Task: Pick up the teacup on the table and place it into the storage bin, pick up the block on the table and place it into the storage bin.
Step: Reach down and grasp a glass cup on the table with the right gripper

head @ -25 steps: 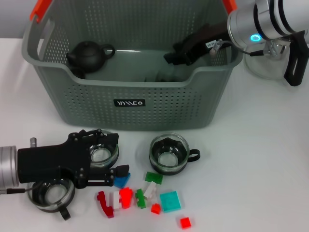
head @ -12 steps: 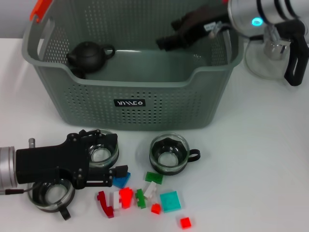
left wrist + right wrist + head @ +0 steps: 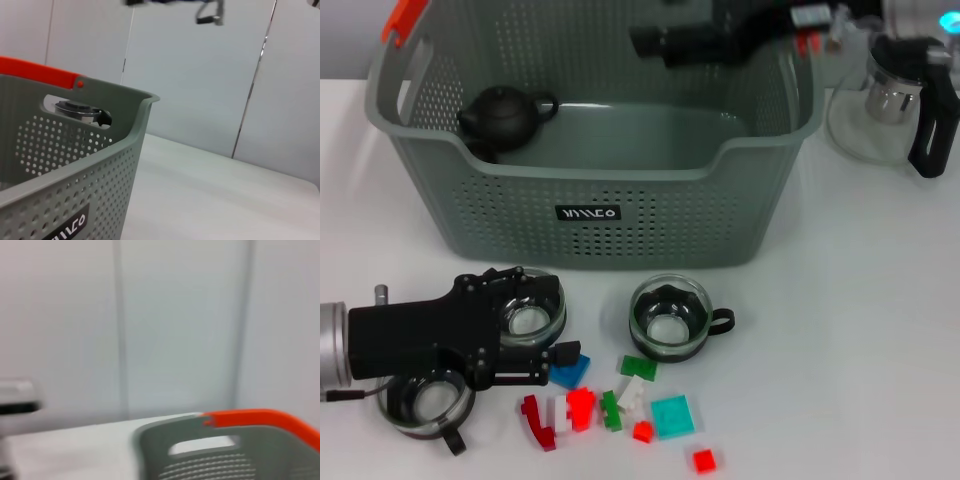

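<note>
Three teacups sit on the table in front of the bin (image 3: 595,215), and the left gripper (image 3: 545,360) is low among them, fingertips just beside the blue block (image 3: 570,372); it is wide open. Right gripper (image 3: 655,42) hangs high over the bin's far rim, grip unclear. The rightmost teacup (image 3: 670,318) lies just rightward of the left gripper, clearly the nearer arm.

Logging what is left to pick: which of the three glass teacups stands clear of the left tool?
The teacup with its handle toward the right, standing alone before the storage bin. The left tool overlaps the other two.
</note>
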You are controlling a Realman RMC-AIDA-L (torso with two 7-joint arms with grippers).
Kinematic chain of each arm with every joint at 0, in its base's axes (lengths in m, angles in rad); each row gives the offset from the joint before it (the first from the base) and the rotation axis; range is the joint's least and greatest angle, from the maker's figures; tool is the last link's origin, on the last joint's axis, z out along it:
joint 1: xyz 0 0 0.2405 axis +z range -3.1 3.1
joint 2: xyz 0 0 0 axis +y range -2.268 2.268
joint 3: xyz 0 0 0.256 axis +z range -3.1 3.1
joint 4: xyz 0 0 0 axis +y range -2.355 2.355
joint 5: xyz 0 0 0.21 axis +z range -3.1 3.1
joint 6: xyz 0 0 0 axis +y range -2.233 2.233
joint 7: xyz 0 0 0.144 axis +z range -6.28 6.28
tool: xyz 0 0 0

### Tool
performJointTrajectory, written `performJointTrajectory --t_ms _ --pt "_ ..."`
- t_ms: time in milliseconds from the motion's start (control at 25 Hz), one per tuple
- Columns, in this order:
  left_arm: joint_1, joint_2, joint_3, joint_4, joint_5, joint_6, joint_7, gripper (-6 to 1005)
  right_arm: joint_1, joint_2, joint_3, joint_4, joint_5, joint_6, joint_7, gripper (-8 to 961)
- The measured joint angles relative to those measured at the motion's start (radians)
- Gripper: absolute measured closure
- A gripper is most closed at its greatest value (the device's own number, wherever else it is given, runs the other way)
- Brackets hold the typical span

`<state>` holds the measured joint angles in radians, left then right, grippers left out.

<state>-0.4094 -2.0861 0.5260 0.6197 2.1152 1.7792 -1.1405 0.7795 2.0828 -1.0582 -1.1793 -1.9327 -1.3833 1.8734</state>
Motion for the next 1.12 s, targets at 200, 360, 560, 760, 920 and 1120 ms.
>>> performJointTrajectory --t_ms 200,360,560,760,920,1120 --pt "0.000 0.000 0.000 0.001 0.000 -0.002 0.000 137 -0.071 0.000 0.000 -0.079 -0.003 -0.210 -0.055 263" --pt "0.000 0.000 0.000 0.001 0.000 -0.007 0.001 137 -0.097 -0.005 -0.003 -0.089 -0.008 -0.333 -0.096 264" --pt "0.000 0.000 0.000 0.003 0.000 -0.010 0.001 137 -0.088 0.001 -0.014 -0.089 -0.092 -0.429 -0.095 265" --pt "0.000 -0.006 -0.001 0.000 0.000 -0.040 0.001 137 -0.055 0.011 -0.072 -0.067 -0.227 -0.435 -0.092 264" --pt "0.004 -0.017 -0.005 -0.002 0.000 -0.064 0.001 137 -0.009 0.013 -0.115 -0.027 -0.315 -0.426 -0.089 264" --pt "0.007 -0.024 -0.027 -0.002 -0.001 -0.060 -0.001 137 0.048 0.014 -0.165 0.036 -0.378 -0.400 -0.081 264"
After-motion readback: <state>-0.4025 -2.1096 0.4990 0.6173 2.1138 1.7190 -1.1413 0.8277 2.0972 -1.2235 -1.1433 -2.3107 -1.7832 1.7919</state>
